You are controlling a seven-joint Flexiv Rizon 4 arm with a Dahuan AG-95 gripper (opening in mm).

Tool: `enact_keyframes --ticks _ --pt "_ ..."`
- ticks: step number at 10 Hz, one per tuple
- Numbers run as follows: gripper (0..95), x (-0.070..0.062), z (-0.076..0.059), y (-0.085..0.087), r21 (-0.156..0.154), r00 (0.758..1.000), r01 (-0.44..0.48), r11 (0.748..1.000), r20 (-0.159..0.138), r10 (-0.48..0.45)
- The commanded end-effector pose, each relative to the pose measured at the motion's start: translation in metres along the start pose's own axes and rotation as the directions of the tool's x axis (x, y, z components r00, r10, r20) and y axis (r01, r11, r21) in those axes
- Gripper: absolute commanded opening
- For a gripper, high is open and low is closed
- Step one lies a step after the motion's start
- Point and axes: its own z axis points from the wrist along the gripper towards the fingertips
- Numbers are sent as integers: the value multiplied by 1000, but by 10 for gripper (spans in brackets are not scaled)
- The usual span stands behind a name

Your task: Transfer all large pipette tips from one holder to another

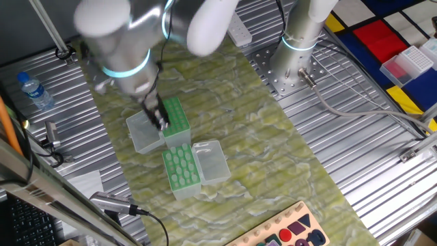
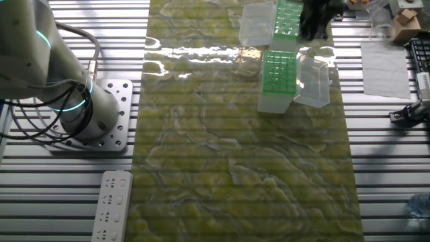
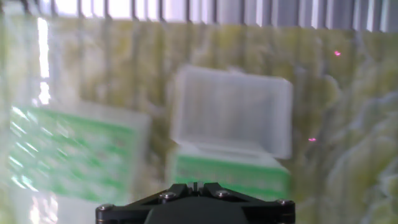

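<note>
One fixed view is read from the left: a water bottle (image 1: 31,89) is seen standing on the ribbed metal desk (image 1: 355,137), then the green-veined mat (image 1: 259,164) spread down the middle. On that mat two green racks are found. The farther rack (image 1: 173,117) has its clear lid (image 1: 143,132) folded open to the left, and the end effector (image 1: 159,119) is seen low over this rack's left edge; whether it touches cannot be told. The nearer rack (image 1: 181,167) sits just below, its lid (image 1: 213,162) open to the right, and the large pipette tips (image 1: 179,162) are shown there as rows of pale dots. Farther right, the arm's base (image 1: 300,48) is bolted to the desk, and a clear box (image 1: 410,65) rests on coloured panels at the far right.

From the other fixed view, a white power strip (image 2: 111,206) is spotted at lower left, and both racks appear at the top of the mat, the dark end effector (image 2: 314,19) over the upper one.

Hand view is blurred: a green rack at left, an open lidded rack (image 3: 231,169) at centre, the black gripper and its fingers visible at the bottom edge. The fingers are pressed together.
</note>
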Motion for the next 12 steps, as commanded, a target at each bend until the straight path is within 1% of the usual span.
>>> enact_keyframes --ticks 1,3,5,6,7,9,12 --pt "0 -10 3 22 6 1000 -15 1000 19 15" --pt "0 -12 6 31 8 999 -4 1000 54 4" --pt "0 -14 9 34 5 998 -9 1000 58 9" --pt "190 -15 11 37 3 998 -20 1000 57 19" --pt "190 -15 12 38 4 998 -23 1000 56 23" --pt "190 -16 14 40 -6 997 -56 998 51 57" --pt "190 -17 20 42 -10 995 -87 996 57 87"
